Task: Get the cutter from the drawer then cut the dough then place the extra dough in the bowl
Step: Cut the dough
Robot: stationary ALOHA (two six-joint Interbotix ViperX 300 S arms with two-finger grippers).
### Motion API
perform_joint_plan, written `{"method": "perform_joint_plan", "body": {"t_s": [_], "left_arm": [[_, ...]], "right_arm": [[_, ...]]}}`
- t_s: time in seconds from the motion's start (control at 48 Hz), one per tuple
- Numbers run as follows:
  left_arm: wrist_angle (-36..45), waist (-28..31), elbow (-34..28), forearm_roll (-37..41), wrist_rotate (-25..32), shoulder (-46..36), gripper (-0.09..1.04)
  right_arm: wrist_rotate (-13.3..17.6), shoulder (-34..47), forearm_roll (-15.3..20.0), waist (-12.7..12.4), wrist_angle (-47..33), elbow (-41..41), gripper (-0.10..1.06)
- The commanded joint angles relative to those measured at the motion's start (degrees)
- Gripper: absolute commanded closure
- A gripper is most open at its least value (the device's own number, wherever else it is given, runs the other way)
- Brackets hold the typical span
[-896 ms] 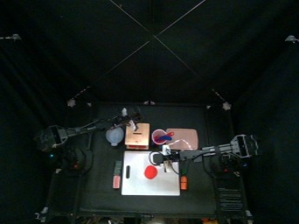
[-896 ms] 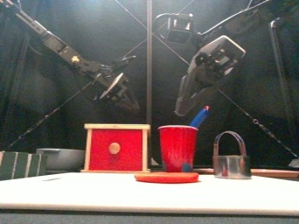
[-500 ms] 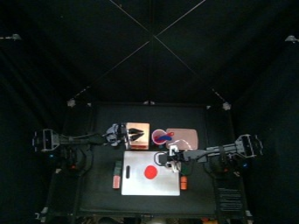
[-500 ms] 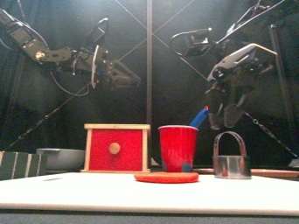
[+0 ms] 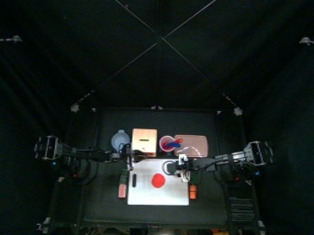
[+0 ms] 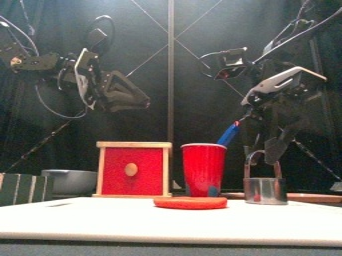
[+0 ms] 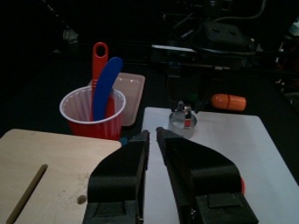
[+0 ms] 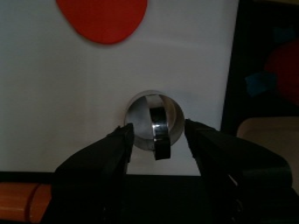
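**Change of state.** The right tool [image 6: 273, 150] has come down from high in the upper right of the front view. It now hangs directly over the cutter [image 6: 265, 186] at the right centre of the frame. The left tool [image 7: 152, 150] has drawn back from above the wooden box [image 6: 134, 168] to the upper left of the front view. It is now well apart from everything on the table.

**Tool state.**
- Right tool: released. In the right wrist view its jaws stand spread on either side of the cutter, with the wire handle between them. No contact with the cutter can be confirmed.
- Left tool: jaws drawn almost together, with only a thin gap between them. It carries nothing.

**Position of the task's things.**
- The cutter stands upright on the white cutting board [image 5: 142, 193], right of the red cup [image 6: 203, 168]. Its position is unchanged.
- The dough [image 6: 190, 202] lies flat on the board at lower centre, whole and uncut, apart from the cutter.
- The bowl [image 6: 74, 180] sits at the lower left, beside the box.

**Meaning for the task.** The cutter is already out of the drawer. The step in hand appears to be gripping its handle. The cut and the transfer of the extra dough to the bowl are still to do.
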Motion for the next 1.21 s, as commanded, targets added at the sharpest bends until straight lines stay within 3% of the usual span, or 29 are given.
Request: {"method": "perform_joint_plan", "body": {"t_s": [0.021, 0.25, 0.646, 0.792, 0.896, 0.979, 1.062, 1.208], "left_arm": [[-0.5, 0.0, -1.0, -0.3, 0.0, 0.8, 0.34], [-0.5, -0.1, -1.1, -1.4, 0.0, 2.5, 0.34], [-0.5, -0.4, -1.0, -1.5, -0.1, 3.3, 0.34], [-0.5, -0.4, -0.7, -1.8, -0.1, 3.3, 0.34], [-0.5, -0.3, -0.6, -1.8, -0.1, 3.4, 0.34], [-0.4, -0.4, -0.4, -1.8, -0.1, 3.4, 0.34], [-0.3, -0.3, -0.3, -1.9, -0.1, 3.5, 0.34], [0.0, -0.4, -0.4, -1.9, -0.1, 4.0, 0.34]], "right_arm": [[-0.1, -1.1, -0.2, 0.1, 0.0, -1.1, 0.25], [-0.2, -1.5, -0.5, 1.1, 1.4, -3.2, 0.41], [0.4, 0.8, -0.2, 5.1, 1.9, -11.3, 0.41], [6.0, 3.4, 0.7, 6.3, 2.6, -15.2, 0.41], [11.5, 5.4, -0.9, 6.9, 4.1, -17.4, 0.41], [13.8, 6.6, -2.9, 7.9, 4.1, -18.5, 0.41], [15.7, 8.0, -5.4, 8.6, 4.1, -20.0, 0.41], [15.8, 11.2, -6.7, 8.7, 4.1, -22.0, 0.41]]}}
